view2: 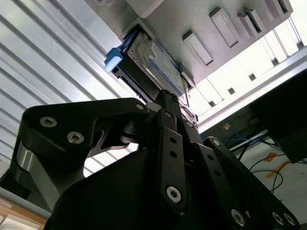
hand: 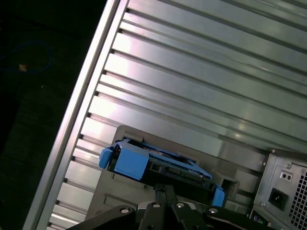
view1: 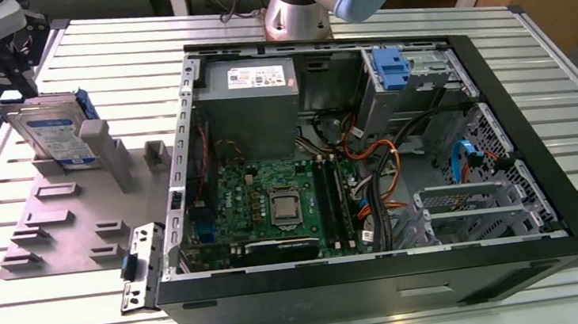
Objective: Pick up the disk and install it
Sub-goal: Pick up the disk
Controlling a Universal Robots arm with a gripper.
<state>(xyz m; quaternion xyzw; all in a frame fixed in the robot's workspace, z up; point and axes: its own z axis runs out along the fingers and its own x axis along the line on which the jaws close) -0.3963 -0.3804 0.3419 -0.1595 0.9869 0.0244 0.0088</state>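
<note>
A silver, ribbed metal counter (hand: 201, 72) is running across the first wrist view, its long slats catching glare, and its edge is bordering a dark area (hand: 33, 96) beside it. On the counter a flat grey fixture plate (hand: 211, 155) is lying. The flat disk in its blue plastic carrier (hand: 158, 165) is standing on edge in that plate, showing its narrow dark side and a blue tab. The black metal claw (hand: 165, 188) is hanging right at the disk's edge. Near the plate, a perforated grey metal box with a black power socket (hand: 283, 187) is sitting.
</note>
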